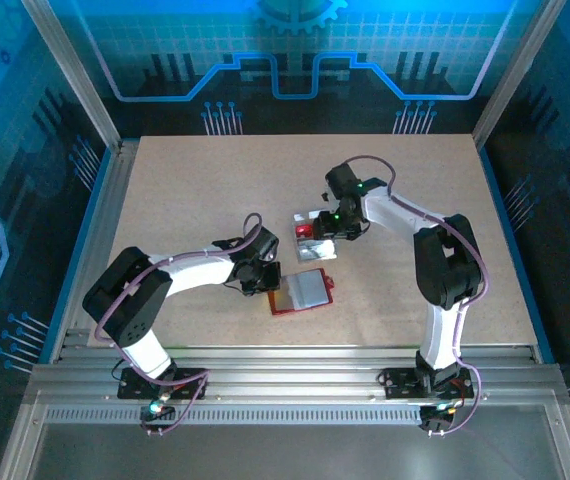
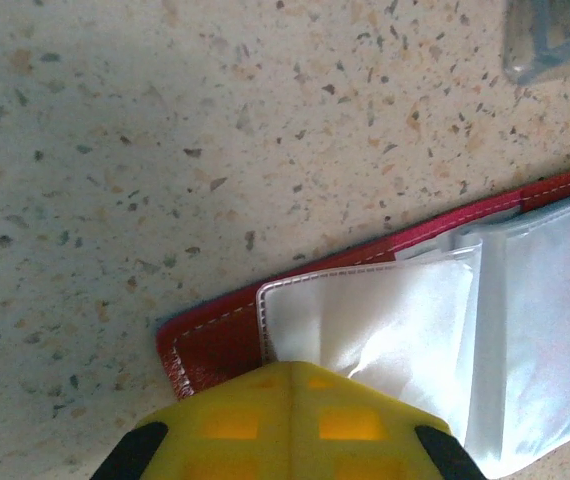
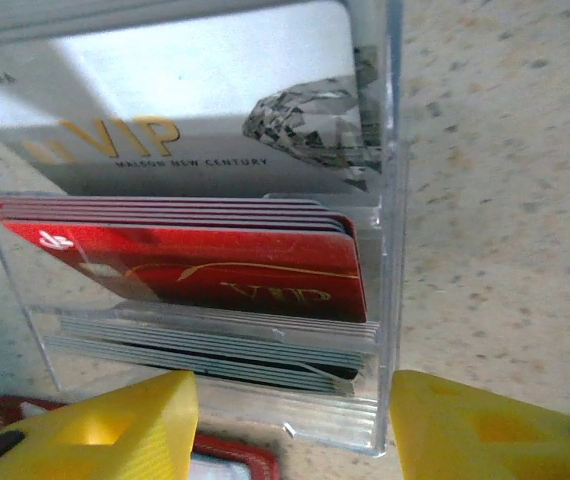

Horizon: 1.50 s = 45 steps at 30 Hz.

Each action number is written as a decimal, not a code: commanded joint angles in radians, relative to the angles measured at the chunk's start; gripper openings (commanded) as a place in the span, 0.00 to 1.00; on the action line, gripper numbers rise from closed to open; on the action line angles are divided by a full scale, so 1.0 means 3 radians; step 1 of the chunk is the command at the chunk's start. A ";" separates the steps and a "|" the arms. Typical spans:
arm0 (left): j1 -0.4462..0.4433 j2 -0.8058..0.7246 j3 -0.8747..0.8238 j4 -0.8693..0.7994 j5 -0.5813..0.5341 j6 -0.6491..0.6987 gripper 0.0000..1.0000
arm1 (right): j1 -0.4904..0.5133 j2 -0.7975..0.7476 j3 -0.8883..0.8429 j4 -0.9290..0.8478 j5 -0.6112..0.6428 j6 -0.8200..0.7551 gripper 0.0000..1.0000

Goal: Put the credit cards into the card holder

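Bare table (image 1: 445, 200) lies open to the far and right. The open red card holder (image 1: 303, 291) lies just near of the clear card box (image 1: 317, 246). The left gripper (image 1: 259, 274) is closed, its yellow tip on the holder's clear sleeve (image 2: 385, 310) beside the stitched red edge; whether it pinches the sleeve is unclear. The right gripper (image 1: 329, 228) is spread and empty. Its 2 fingers (image 3: 115, 425) sit at the box's near corners. The box holds the credit cards (image 3: 215, 270), red and silver, in stacks.

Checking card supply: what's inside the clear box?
A stack of cards in the clear box: a red card faces out, a silver card behind. The rest show edges only; their faces are covered.
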 commanded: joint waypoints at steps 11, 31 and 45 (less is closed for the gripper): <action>0.0370 -0.0495 0.0150 -0.0314 0.0262 0.0087 0.08 | 0.0364 -0.0035 -0.0145 0.0392 -0.0640 0.0487 0.50; 0.0739 -0.0156 0.0325 0.0030 0.0692 -0.0128 0.06 | 0.0566 0.0322 0.1090 -0.0589 0.1282 -0.0632 0.43; 0.0739 0.0119 0.0342 0.0179 0.0738 -0.0169 0.05 | 0.0570 0.0652 0.1293 -0.0374 0.0874 -0.0980 0.47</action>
